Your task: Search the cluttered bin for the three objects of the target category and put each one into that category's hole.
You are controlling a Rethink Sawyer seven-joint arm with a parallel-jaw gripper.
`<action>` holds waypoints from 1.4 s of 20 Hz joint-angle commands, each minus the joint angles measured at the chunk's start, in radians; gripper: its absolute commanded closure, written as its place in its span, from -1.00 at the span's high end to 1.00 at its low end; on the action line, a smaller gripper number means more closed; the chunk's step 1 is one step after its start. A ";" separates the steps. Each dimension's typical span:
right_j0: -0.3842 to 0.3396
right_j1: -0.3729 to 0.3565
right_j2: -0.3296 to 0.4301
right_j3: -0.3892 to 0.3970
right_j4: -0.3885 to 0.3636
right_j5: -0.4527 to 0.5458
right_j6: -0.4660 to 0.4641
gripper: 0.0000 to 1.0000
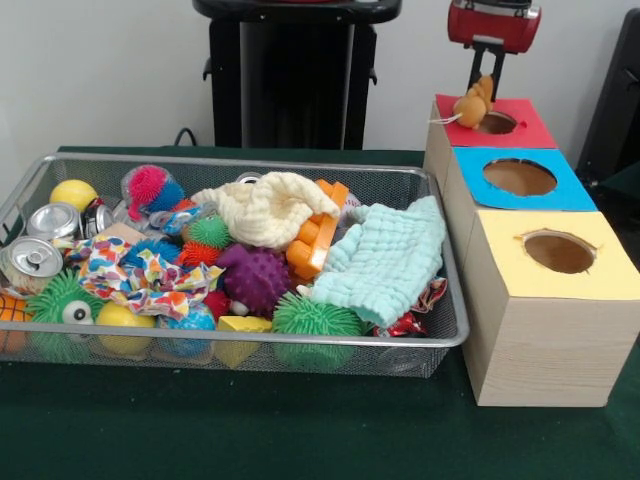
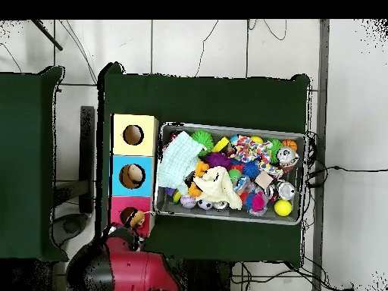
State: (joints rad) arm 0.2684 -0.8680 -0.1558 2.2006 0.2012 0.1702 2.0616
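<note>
Front view: gripper [image 1: 482, 92] at one o'clock, jaws closed on a small tan plush toy [image 1: 472, 106] over the red-topped hole [image 1: 497, 123]; probably light, soft, best pinched mid-body.

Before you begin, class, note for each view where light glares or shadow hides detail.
Front view: highlights glint off the silver cans at the bin's left end; the yellow box's hole is only lightly shaded inside. Overhead view: the pale floor is washed out, and the claw at the red box is murky.
</note>
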 commanded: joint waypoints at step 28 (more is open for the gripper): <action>0.088 0.076 0.001 -0.043 0.188 0.063 0.226 -1.00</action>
State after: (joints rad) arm 0.3619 -0.8430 -0.1779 2.2072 0.3506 0.1707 2.0905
